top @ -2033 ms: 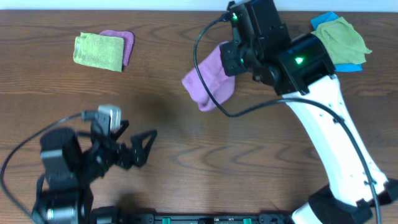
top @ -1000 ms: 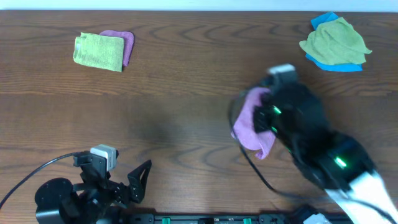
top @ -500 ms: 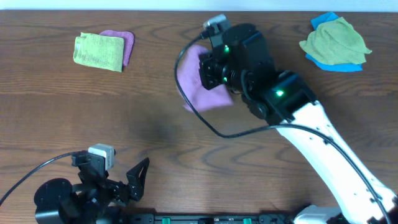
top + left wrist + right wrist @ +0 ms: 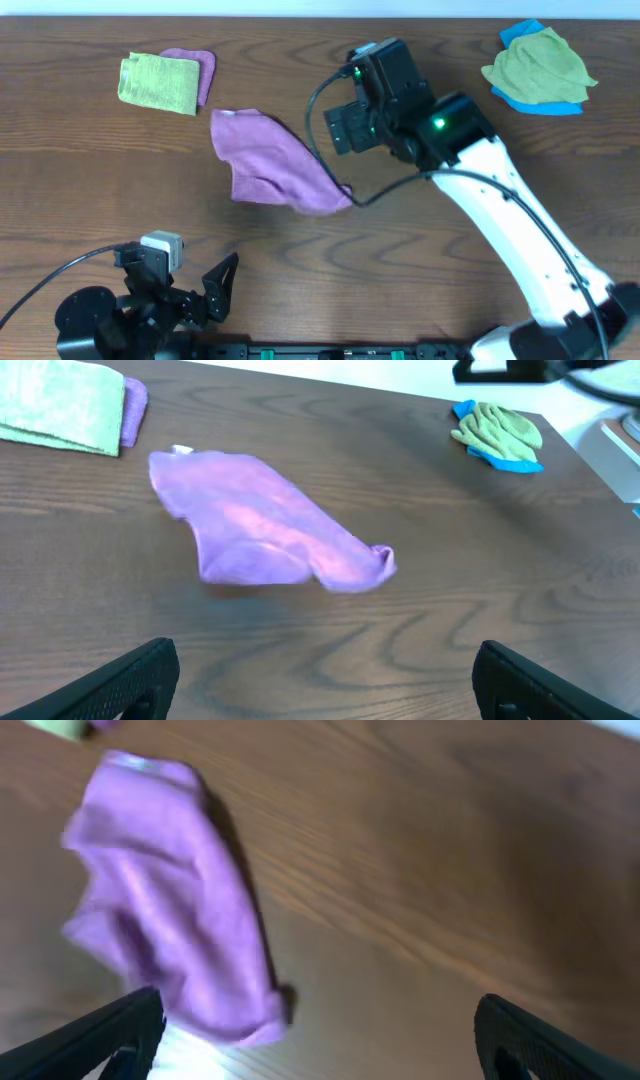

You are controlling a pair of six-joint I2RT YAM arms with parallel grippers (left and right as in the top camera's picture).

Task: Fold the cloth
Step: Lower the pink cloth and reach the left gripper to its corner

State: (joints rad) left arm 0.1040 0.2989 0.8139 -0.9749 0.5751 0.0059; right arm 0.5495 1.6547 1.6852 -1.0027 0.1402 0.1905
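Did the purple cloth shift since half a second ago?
Yes: the cloth went left in the overhead view, closer to the folded green cloth.

Your white-and-black right arm (image 4: 515,225) is stretching forward, its right gripper (image 4: 320,1020) gaping wide (gripping nothing); your black left gripper (image 4: 222,283) is hovering well above the table, likewise spread.

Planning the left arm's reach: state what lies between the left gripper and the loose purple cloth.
Only bare wooden table lies between the left gripper and the loose purple cloth, seen in the left wrist view.
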